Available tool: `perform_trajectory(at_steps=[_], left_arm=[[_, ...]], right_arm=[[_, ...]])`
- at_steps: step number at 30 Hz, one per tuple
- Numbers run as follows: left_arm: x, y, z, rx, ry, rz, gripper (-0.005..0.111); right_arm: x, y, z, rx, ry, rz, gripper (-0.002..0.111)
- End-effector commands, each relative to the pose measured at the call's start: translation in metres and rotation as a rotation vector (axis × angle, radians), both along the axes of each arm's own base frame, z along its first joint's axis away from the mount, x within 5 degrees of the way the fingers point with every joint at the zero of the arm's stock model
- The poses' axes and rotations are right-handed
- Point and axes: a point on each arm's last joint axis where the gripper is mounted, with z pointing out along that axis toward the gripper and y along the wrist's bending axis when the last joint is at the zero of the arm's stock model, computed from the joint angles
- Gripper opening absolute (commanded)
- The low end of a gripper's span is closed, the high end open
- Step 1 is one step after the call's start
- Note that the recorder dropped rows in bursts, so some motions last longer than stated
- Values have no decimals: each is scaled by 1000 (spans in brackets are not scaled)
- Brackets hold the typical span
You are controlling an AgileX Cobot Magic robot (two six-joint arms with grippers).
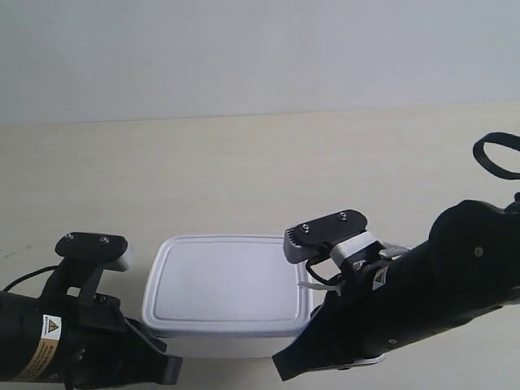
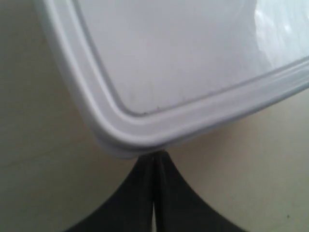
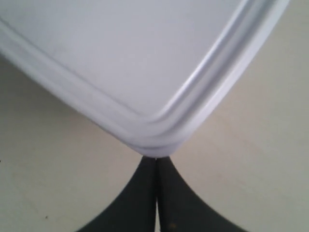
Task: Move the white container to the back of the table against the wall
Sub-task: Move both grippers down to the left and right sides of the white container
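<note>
My left hand point(image 2: 154, 157) is clenched, its black fingers pressed flat together, with the tips right at one rounded corner of the white container point(image 2: 193, 63). The container sits lid up on the tabletop point(image 1: 244, 162), low in the exterior view and well apart from the wall point(image 1: 244, 49), with its long axis parallel to that wall. My right hand point(image 3: 156, 159) is clenched likewise, its tips at another corner.

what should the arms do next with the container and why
Probably push it toward the wall with both arms together. The left gripper and right gripper are each shut, tips at a corner of the container, and a wide stretch of bare table lies between it and the wall.
</note>
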Motion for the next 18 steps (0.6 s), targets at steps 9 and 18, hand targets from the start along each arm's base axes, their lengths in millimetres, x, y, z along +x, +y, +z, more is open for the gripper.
perform_trajectory(at_steps=[9,18], left_arm=[[21,-8,-1,32,-38,47,0],[35,3,4,134,-156,149,0]], right_arm=[[18,8,-12,-9,-78,-36,0],[38,24,-17,2,-110,-54,0]])
